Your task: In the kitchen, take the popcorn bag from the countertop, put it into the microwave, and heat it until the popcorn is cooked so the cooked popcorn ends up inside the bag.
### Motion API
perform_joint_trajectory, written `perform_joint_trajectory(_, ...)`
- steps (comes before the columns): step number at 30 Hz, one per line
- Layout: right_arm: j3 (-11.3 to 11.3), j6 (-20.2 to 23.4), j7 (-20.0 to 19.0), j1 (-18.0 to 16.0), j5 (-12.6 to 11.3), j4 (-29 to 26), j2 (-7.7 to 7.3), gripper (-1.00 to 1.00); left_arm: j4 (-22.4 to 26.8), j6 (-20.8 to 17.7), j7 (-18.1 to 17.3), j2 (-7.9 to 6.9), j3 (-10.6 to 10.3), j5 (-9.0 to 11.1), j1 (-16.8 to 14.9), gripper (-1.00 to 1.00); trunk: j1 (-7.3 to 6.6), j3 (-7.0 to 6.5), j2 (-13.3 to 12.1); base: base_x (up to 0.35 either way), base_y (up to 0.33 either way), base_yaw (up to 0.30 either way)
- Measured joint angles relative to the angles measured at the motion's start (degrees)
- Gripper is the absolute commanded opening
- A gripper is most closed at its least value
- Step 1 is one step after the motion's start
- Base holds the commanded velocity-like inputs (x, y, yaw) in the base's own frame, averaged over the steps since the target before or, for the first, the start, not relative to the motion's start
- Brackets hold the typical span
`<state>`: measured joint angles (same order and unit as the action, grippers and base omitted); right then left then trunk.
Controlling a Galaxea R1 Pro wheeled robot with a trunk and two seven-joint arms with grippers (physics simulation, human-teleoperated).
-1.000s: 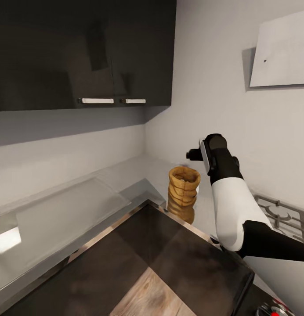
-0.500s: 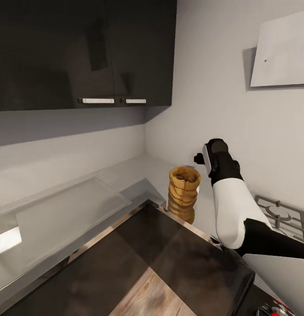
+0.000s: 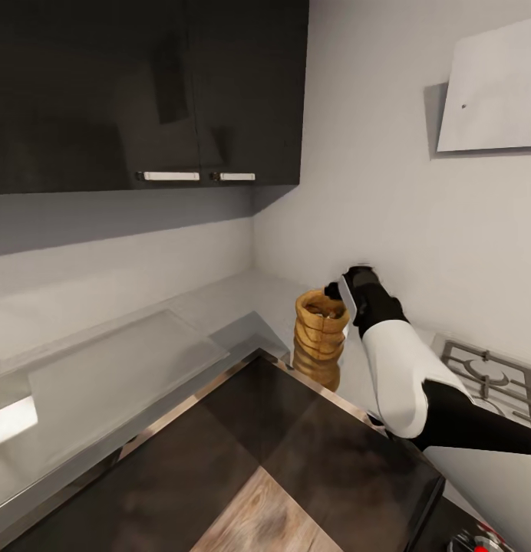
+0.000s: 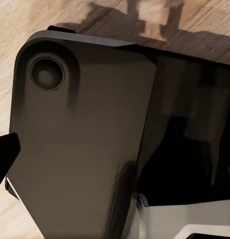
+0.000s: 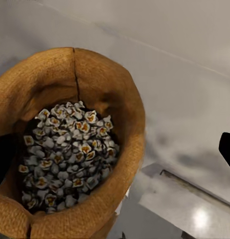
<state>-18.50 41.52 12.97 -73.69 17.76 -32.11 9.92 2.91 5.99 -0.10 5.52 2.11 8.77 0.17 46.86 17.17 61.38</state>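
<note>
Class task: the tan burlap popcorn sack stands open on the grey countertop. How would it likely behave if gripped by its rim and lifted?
The tan burlap popcorn sack looks soft and wrinkled, so its rim would probably buckle when gripped. It stands tall and narrow on the glossy grey countertop, so a sideways push might tip it. The pale popcorn kernels lie loose, so tilting could spill them.

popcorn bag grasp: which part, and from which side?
Probably the rolled rim, from above. The popcorn bag stands upright on the countertop with its mouth open, popcorn heaped well below the rim. One finger could go inside the wall, one outside. The right gripper hovers at the rim on the hob side, so that near wall suits best.
</note>
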Motion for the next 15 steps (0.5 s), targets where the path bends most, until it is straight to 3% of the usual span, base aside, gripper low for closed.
perform_joint_trajectory(3, 0.0, -2.47, 0.38, 0.0, -2.93, 3.69, -0.01, 1.0, 0.0, 0.0, -0.04, 0.0, 0.0, 0.0, 0.0, 1.0, 0.0, 0.0, 0.0, 0.0, 0.0, 0.0)
perform_joint_trajectory(11, -0.28, -8.63, 0.65, -0.01, -3.5, 9.96, 0.0, 1.0, 0.0, -0.08, -0.05, 0.0, 0.0, -0.01, -0.01, 1.0, 0.0, 0.0, 0.0, 0.0, 0.0, 0.0)
perform_joint_trajectory(15, -0.51, -9.16, 0.66, -0.01, -3.56, 10.32, 0.0, 1.0, 0.0, -0.07, -0.01, 0.0, 0.0, 0.0, 0.0, 1.0, 0.0, 0.0, 0.0, 0.0, 0.0, 0.0)
